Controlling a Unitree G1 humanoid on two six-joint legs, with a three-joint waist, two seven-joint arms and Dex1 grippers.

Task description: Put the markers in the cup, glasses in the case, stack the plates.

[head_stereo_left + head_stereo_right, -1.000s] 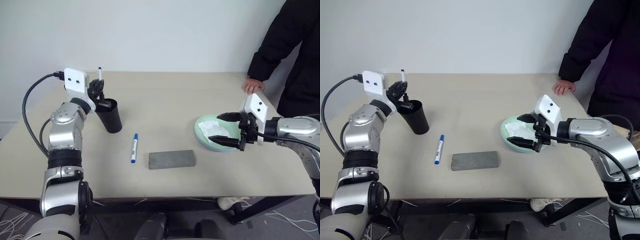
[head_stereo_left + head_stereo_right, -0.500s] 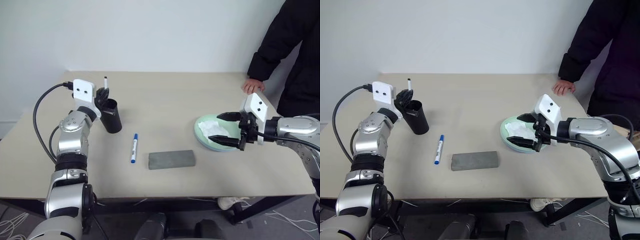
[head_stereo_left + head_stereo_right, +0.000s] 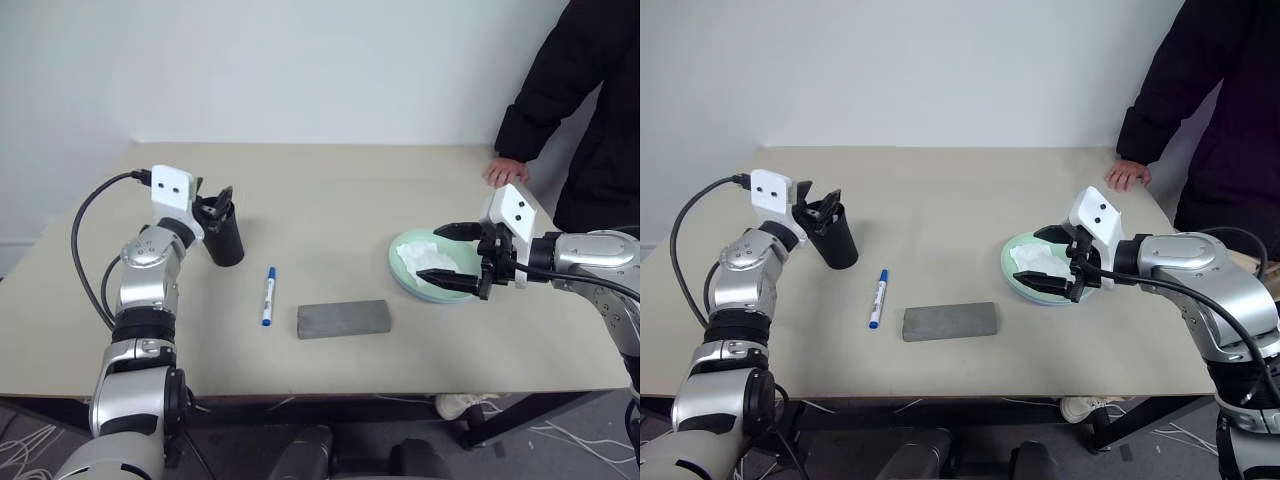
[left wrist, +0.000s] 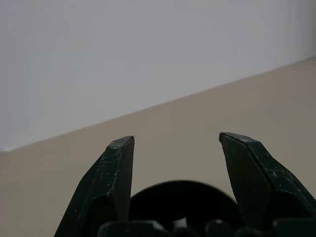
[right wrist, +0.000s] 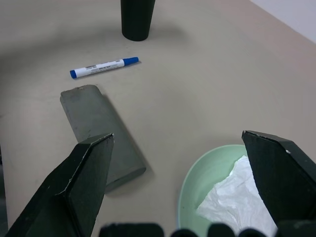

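The black cup (image 3: 226,240) stands at the table's left. My left gripper (image 3: 212,200) hovers open just over the cup's rim (image 4: 182,195), and no marker shows between its fingers (image 4: 116,173). A marker with a blue cap (image 3: 268,296) lies flat near the middle. Beside it sits the closed grey case (image 3: 343,319). At the right, a light green plate (image 3: 405,268) holds a crumpled white tissue (image 3: 424,258). My right gripper (image 3: 430,252) hangs wide open above that plate, holding nothing. The glasses are out of view.
A person in a dark coat stands at the table's far right corner, one hand (image 3: 506,172) resting on the tabletop (image 3: 350,200). A white wall rises behind the table.
My left gripper was shut on a slim white marker above the cup; it has opened and that marker no longer shows. The right gripper has stayed still.
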